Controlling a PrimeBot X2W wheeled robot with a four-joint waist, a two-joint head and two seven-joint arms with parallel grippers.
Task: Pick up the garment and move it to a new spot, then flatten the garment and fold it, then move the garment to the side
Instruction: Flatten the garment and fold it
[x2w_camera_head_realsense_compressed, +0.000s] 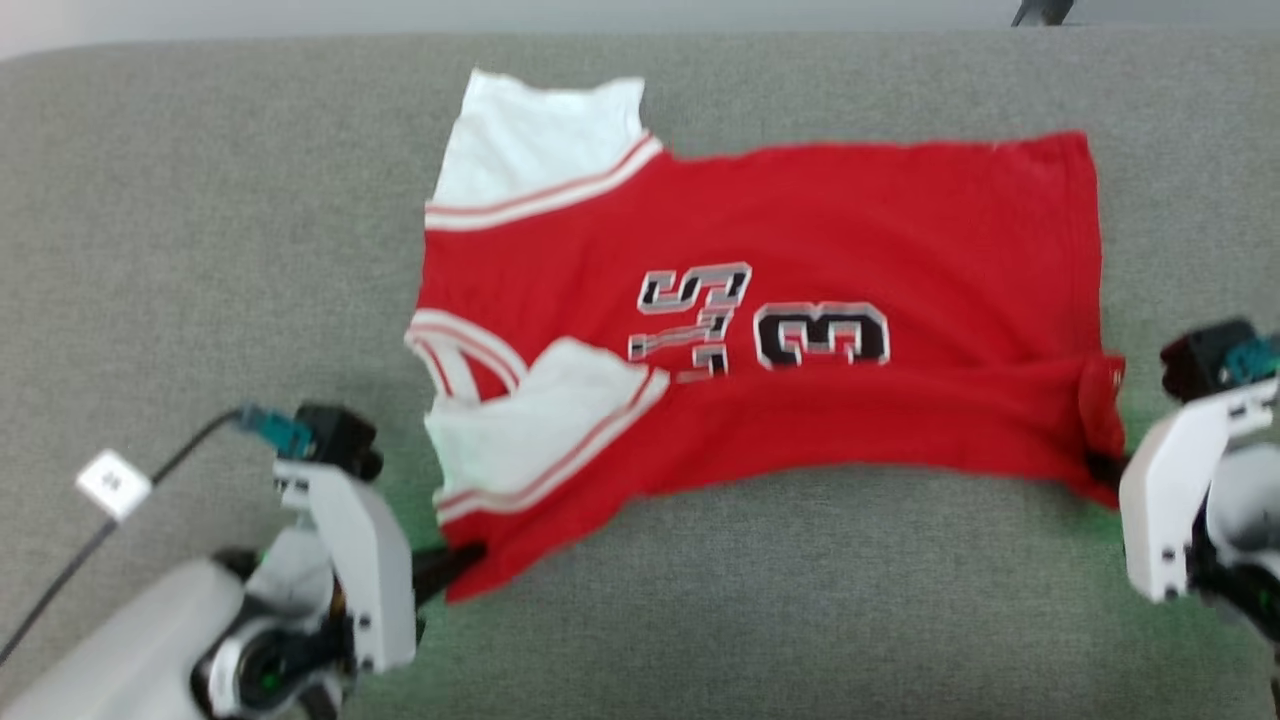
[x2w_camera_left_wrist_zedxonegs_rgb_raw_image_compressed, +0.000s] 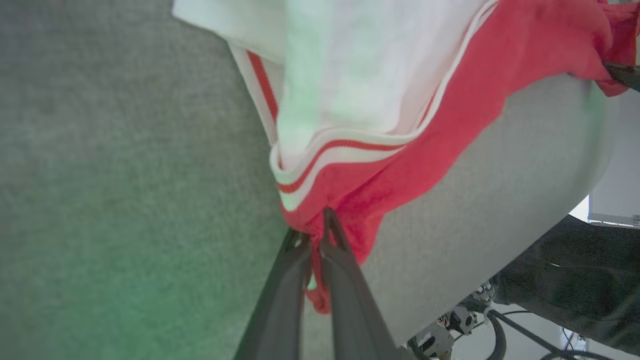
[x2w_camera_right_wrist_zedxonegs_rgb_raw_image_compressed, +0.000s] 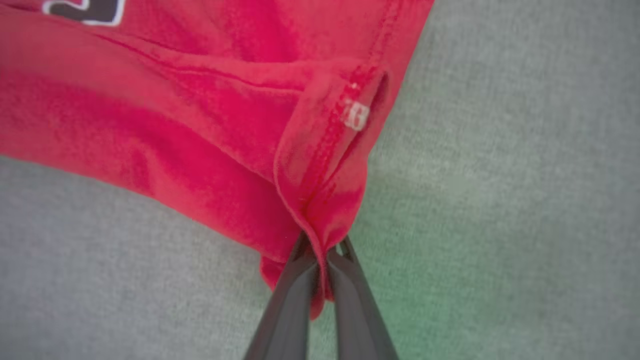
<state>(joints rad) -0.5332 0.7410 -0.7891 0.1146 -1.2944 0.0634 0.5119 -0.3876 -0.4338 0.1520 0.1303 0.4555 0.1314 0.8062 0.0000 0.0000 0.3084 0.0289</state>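
Head view has the garment (x2w_camera_head_realsense_compressed: 800, 250) spread front-up on the grey fabric surface (x2w_camera_head_realsense_compressed: 200, 250) ahead of me, and I hold its near edge at both ends: my left gripper (x2w_camera_head_realsense_compressed: 468, 562) is pinched on the near corner at the shoulder end, my right gripper (x2w_camera_head_realsense_compressed: 1100, 468) on the near corner of the hem. Left wrist view has my left gripper (x2w_camera_left_wrist_zedxonegs_rgb_raw_image_compressed: 314, 235) closed tight on a bunch of red cloth just below the white sleeve (x2w_camera_left_wrist_zedxonegs_rgb_raw_image_compressed: 350, 75) and its striped trim; right wrist view has my right gripper (x2w_camera_right_wrist_zedxonegs_rgb_raw_image_compressed: 322, 250) clamped on a folded tuck of the red hem. The shirt's long axis runs across me from left to right, neck and sleeves toward my left, hem toward my right, with the black-and-white lettering (x2w_camera_head_realsense_compressed: 760, 325) turned sideways to me. The near sleeve lies folded in over the chest; the far one sticks out away from me. The surface is a woven grey, tinted green around each gripper. A dark cable (x2w_camera_head_realsense_compressed: 60, 579) with a white tag (x2w_camera_head_realsense_compressed: 112, 484) crosses its near left part, and left wrist view shows loose cables on a pale floor past the surface's edge
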